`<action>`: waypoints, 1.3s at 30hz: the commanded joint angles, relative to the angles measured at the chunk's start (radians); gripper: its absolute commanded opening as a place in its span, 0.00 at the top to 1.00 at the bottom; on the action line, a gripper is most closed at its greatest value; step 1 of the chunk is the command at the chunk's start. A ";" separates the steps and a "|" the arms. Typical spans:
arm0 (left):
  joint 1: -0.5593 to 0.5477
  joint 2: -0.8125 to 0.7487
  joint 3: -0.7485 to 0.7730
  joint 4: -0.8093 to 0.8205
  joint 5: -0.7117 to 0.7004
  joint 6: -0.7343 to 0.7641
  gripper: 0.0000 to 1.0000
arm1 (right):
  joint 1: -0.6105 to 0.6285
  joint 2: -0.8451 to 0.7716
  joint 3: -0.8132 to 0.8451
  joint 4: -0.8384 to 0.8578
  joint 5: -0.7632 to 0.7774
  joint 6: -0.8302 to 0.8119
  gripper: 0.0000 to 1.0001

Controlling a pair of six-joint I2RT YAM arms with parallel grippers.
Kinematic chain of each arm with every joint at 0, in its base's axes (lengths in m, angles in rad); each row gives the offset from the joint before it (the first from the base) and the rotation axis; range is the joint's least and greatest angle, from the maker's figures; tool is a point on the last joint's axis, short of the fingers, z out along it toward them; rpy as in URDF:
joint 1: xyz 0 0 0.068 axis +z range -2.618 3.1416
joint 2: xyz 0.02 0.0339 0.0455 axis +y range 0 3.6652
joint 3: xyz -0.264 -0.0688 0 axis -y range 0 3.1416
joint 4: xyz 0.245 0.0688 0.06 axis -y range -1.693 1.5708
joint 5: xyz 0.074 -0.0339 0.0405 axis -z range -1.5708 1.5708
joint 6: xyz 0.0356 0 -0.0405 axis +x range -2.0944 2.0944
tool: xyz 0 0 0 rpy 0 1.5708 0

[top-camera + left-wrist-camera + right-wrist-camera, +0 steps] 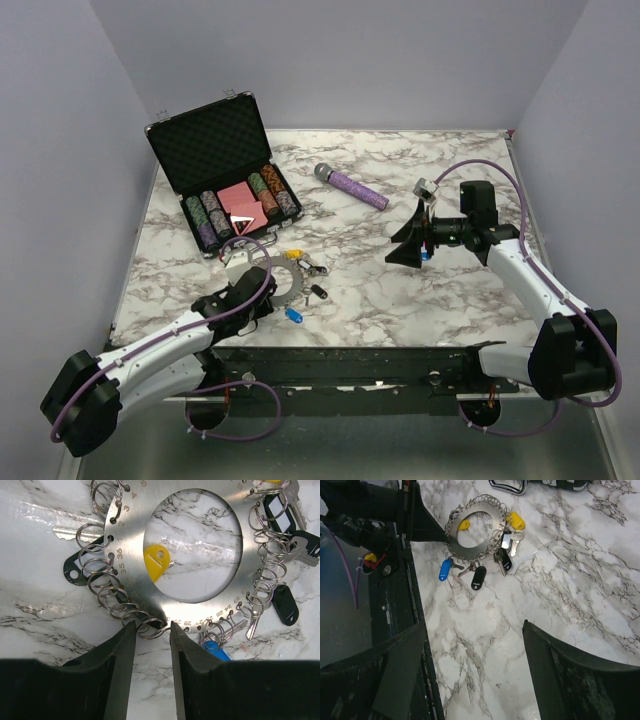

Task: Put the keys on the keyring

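The keyring (126, 550) is a flat silvery disc with a large round hole, numbered edge holes and many small split rings. It lies on the marble in front of my left arm (285, 281) (470, 553). Keys hang round it: a yellow one (156, 562) showing in the hole, a blue one (218, 651) at the near edge, and black ones (285, 605) on the right. My left gripper (151, 625) is low at the disc's near edge, narrowly open, its tips either side of one small split ring. My right gripper (474, 624) hovers wide open over bare marble at the right (410, 246), holding nothing.
An open black case (225, 175) with poker chips and cards stands at the back left. A purple microphone (352, 187) lies at the back centre. The table's dark front rail (350, 360) runs just in front of the keyring's near side.
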 commanded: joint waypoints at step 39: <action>0.015 -0.074 -0.017 -0.036 0.043 -0.017 0.64 | -0.003 -0.005 0.016 -0.028 -0.031 -0.022 0.13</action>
